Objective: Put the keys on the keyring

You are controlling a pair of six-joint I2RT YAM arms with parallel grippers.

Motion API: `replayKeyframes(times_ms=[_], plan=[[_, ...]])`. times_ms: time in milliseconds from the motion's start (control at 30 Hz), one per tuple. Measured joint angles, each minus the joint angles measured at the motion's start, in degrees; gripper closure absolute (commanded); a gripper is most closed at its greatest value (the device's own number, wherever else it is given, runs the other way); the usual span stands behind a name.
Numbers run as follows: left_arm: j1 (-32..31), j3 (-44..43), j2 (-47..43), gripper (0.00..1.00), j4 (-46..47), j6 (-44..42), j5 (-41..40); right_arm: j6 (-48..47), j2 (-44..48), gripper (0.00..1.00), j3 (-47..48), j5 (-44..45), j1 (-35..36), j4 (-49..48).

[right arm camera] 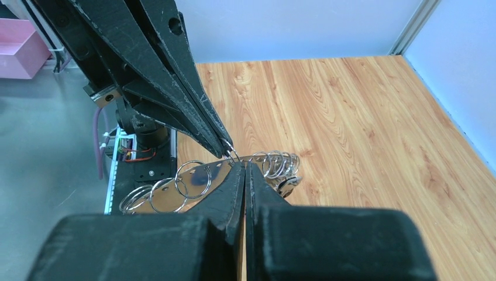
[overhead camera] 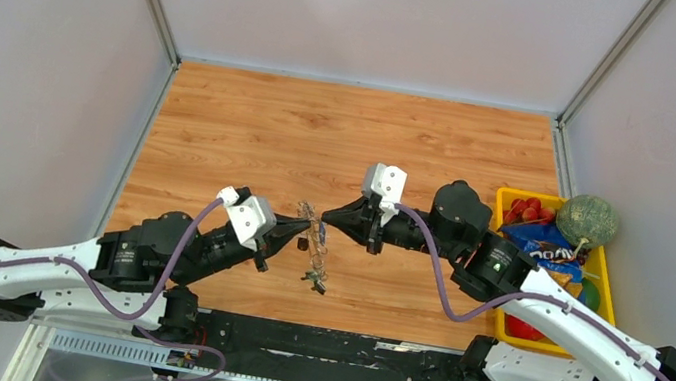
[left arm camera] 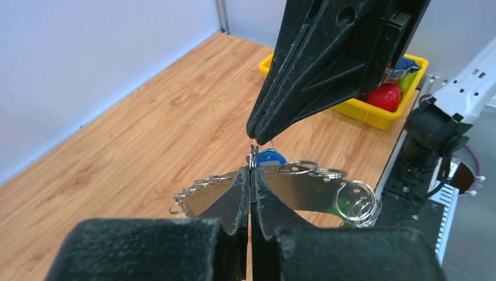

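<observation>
- Meeting tip to tip above the middle of the bench (overhead camera: 323, 128): left hand (left arm camera: 251, 174) and right hand (right arm camera: 244, 170), both with jaws pressed closed.
- Each looks clamped on the same short run of thin wire, which I take to be the keyring (left arm camera: 253, 153). It is too fine to be sure which loop each one has.
- Keys (overhead camera: 313, 276) hang in a cluster below the two tips. The blue tag (left arm camera: 270, 158) sits just behind the pinch point and the green tag (left arm camera: 351, 206) lies further along, among the small split rings (left arm camera: 298, 167).
- Risk: both hands grip one thin wire, so pulling apart or twisting out of step could bend the hoop or tear it from one grip.
- Risk: if either grip loosens before the other is secure, the bunch swings or drops to the bench.
- Risk: the loose rings crowd the tips, so a jaw could catch the wrong loop.
- Room: open bench lies beyond and to the left.
- Edges: the yellow bin (overhead camera: 606, 291) stands by the right arm's elbow and limits its sweep that way. The base rail (overhead camera: 321, 345) runs along the near edge, and side walls close in the bench.
</observation>
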State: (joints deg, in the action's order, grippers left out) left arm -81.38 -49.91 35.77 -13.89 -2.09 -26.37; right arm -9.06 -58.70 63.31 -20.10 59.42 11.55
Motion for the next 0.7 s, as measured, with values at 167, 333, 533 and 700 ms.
replayKeyframes(times_ms=[167, 333, 533, 700], plan=[[0.0, 1.4, -1.8, 1.0, 1.4, 0.0, 2.5, 0.9, 0.8, 0.75, -0.7, -1.7, 0.0, -0.3], [0.0, 2.0, -2.8, 1.0, 2.7, -0.1, 4.6, 1.2, 2.4, 0.58, -1.5, -3.1, 0.0, -0.2], [0.0, 2.4, -3.2, 1.0, 3.6, -0.2, 6.9, -0.2, 5.2, 0.56, -1.5, -3.9, 0.0, -0.2], [0.0, 2.6, -3.9, 1.0, 4.3, -0.2, 9.4, -1.7, 5.0, 0.58, -0.9, -4.9, 0.0, 0.4]])
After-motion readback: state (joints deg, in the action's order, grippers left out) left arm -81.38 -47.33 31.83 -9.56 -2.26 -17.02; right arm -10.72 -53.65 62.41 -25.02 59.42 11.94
